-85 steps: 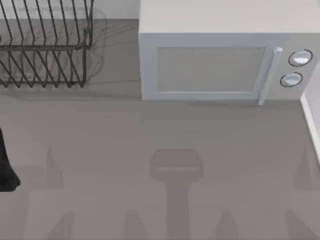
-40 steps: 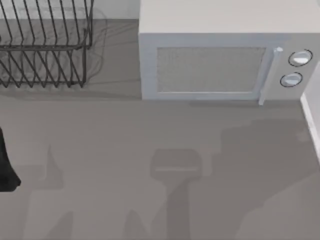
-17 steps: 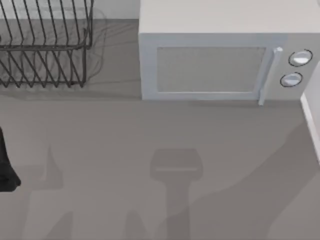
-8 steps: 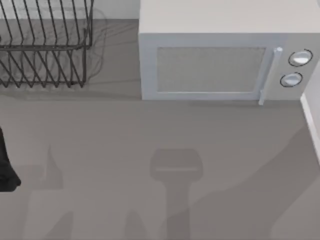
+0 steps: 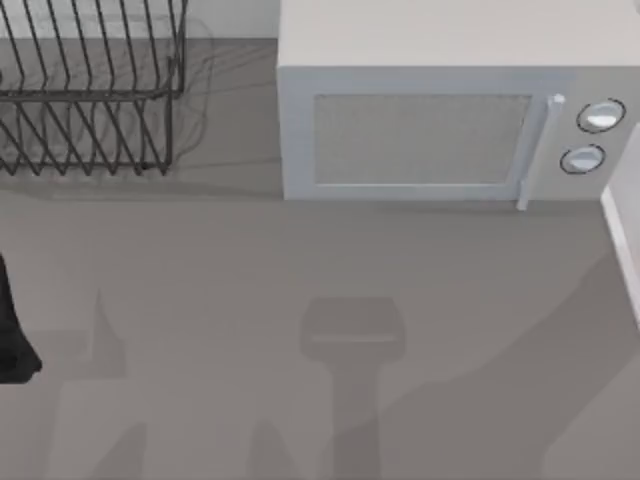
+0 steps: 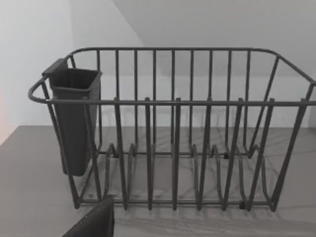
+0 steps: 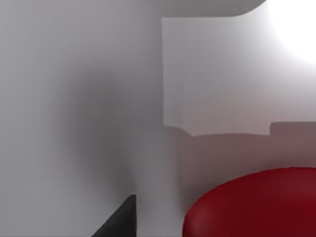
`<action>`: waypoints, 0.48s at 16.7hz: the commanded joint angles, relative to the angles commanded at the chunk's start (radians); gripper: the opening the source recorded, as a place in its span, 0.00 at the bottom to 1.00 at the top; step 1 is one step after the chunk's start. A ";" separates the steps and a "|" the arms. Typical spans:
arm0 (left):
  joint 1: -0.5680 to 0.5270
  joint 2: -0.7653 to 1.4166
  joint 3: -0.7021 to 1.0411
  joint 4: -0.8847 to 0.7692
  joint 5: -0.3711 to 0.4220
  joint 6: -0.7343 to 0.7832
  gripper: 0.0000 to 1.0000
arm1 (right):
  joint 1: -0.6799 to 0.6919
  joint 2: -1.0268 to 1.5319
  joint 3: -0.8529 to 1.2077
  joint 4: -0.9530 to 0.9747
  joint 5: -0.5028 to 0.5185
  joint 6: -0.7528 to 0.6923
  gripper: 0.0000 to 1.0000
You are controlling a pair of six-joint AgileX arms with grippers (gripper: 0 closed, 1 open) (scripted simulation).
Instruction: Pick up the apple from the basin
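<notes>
From above, the counter [image 5: 300,260] carries a microwave [image 5: 440,110] at its far edge and a wire dish rack [image 5: 90,90] at the far left corner; the left arm [image 5: 12,330] sits parked at the left edge. Its wrist view faces the rack [image 6: 173,133]. The right wrist view has the apple [image 7: 256,205] close against pale basin walls [image 7: 217,74]: the approach looks nearly done, closing comes next. Neither arm's jaws can be judged.
</notes>
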 joint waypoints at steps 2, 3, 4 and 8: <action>0.000 0.000 0.000 0.000 0.000 0.000 1.00 | 0.000 0.000 0.000 0.000 0.000 0.000 0.10; 0.000 0.000 0.000 0.000 0.000 0.000 1.00 | 0.000 0.000 0.000 0.000 0.000 0.000 0.02; 0.000 0.000 0.000 0.000 0.000 0.000 1.00 | 0.000 0.000 0.000 0.000 0.000 0.000 0.00; 0.000 0.000 0.000 0.000 0.000 0.000 1.00 | 0.000 0.000 0.000 0.000 0.000 0.000 0.00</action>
